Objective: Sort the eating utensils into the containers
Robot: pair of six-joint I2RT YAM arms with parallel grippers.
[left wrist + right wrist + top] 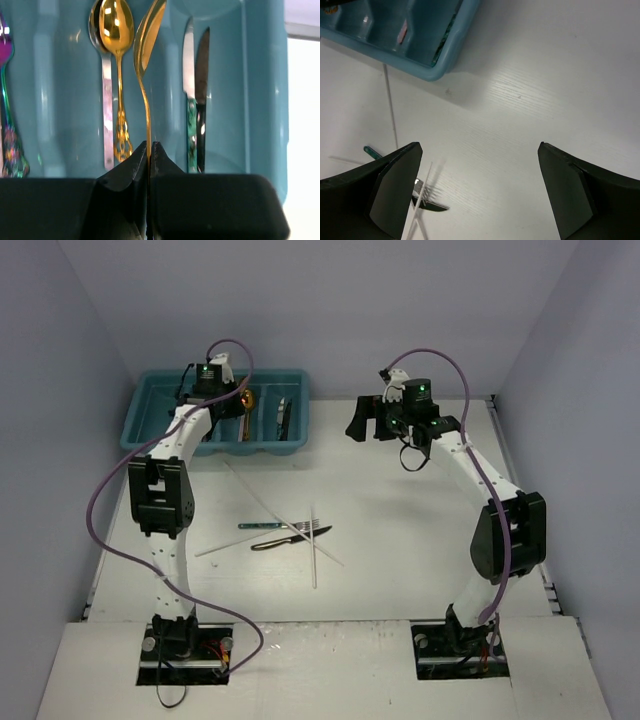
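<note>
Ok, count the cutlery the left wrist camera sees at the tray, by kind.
Gold spoons: 2, one in the left gripper
Silver spoons: 1
Knives: 2
Rainbow pieces: 1
Total: 6

From the top view I see the white table (420, 530) carrying the teal tray (215, 449) at its far left. Nearer to me, around the middle, there's a loose cluster. 3 thin white chopsticks (314, 570) cross one another, with a teal-handled fork (316, 530) and a dark-handled piece (268, 544) among them, one chopstick reaching almost to the tray.
</note>
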